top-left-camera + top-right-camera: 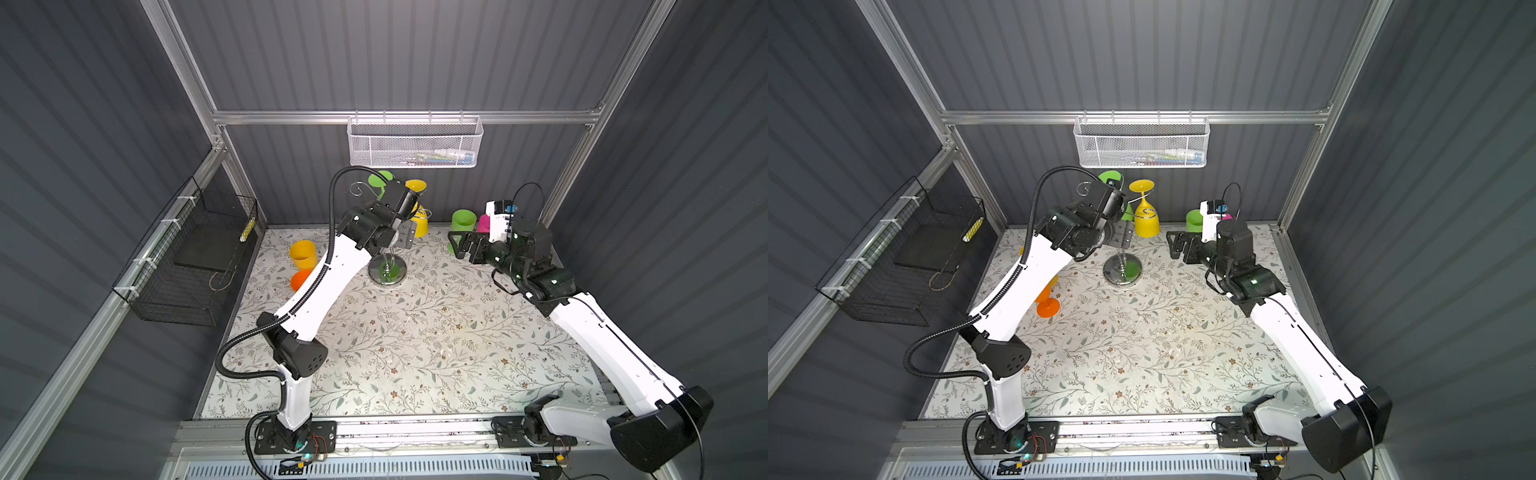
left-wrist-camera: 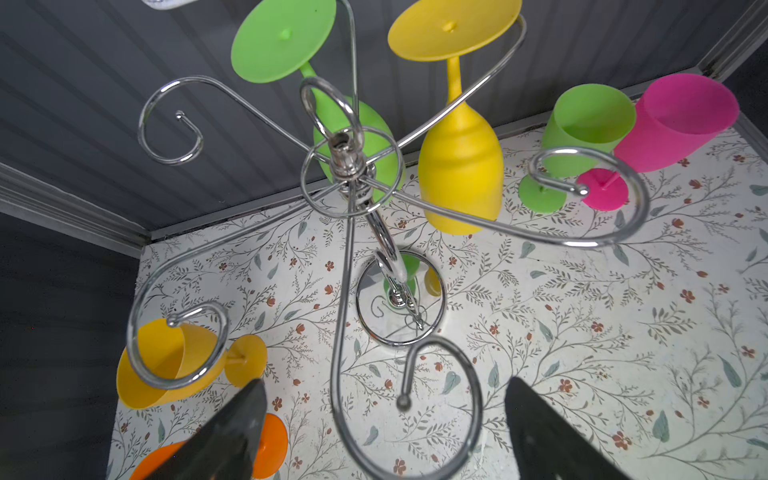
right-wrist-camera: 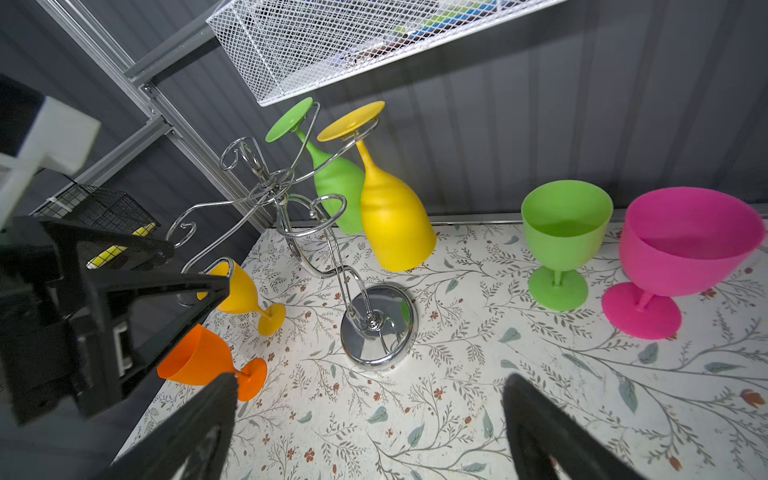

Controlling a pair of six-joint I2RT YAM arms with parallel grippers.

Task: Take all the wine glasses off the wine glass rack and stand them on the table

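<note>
Wine glass rack (image 3: pixel 376 328): two glasses (image 3: pixel 392 224) hanging.

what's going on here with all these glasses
The robot is unloading the wine glass rack. A green glass and a yellow glass hang upside down from it; an orange glass, another yellow glass, another green glass and a pink glass are on the table. The left hand is open and empty, up by the rack's curled arms. The right hand, also open and empty, is to the rack's right.
</note>
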